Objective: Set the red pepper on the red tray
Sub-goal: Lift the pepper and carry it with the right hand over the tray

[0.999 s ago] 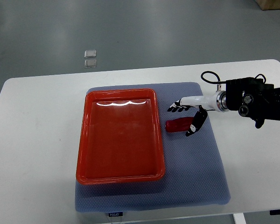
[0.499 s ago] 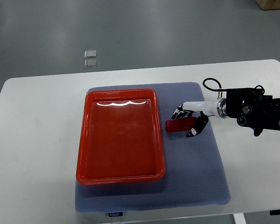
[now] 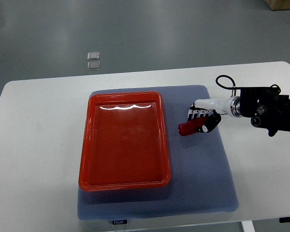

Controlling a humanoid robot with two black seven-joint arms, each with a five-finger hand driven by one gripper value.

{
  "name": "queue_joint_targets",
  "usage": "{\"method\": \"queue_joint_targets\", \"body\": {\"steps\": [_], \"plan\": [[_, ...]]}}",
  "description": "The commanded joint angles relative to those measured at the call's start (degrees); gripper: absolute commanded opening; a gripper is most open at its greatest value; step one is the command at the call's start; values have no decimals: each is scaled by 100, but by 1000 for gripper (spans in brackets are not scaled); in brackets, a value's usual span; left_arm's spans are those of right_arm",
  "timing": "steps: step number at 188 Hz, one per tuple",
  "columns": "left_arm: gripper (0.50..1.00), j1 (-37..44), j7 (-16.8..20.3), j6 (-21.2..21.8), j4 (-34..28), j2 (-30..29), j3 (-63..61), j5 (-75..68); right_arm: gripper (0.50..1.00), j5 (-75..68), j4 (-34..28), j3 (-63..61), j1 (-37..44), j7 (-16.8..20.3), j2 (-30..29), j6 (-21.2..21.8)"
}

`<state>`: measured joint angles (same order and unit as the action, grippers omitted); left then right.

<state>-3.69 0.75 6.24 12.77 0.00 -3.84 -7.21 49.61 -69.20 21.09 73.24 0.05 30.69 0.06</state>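
Right hand point(image 3: 203, 121) fingers clamped on red pepper point(image 3: 189, 128) near mat's right edge. Grip sits on one end; pepper may pivot, slip short of red tray point(image 3: 87, 159).

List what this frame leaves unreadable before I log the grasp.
- Pepper: its right end is hidden under the right hand, top view; whether it is lifted off the mat cannot be told.
- Two small squares on the floor: too small to identify.
- Left arm: out of view.

Pepper point(image 3: 189, 127) lies on mat point(image 3: 203, 179), right of tray point(image 3: 87, 159).
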Motion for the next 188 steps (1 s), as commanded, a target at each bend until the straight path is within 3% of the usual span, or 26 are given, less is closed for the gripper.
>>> {"method": "queue_joint_targets", "body": {"steps": [1,35,59,93,132,188], "plan": [[1000,0,-5,0,-2,0,6,0,500,-48,-164,-26,278,-5,130,161],[1000,0,4,0,-11,0,-3,0,500,-355,-313,-35,691,-14,42,205],[1000,0,-5,0,-11,0,-3,0,500,-689,-270,-18,1025,-14,-477,188],[1000,0,4,0,6,0,-3,0,500,-1278,249,62,1491,-14,-1733,205],[1000,0,4,0,15,0,-20,0,500,-1340,1048,132,1430,-5,-3051,179],[1000,0,4,-9,24,0,-29,-18,500,-1269,1770,343,832,-5,-3069,126]]}}
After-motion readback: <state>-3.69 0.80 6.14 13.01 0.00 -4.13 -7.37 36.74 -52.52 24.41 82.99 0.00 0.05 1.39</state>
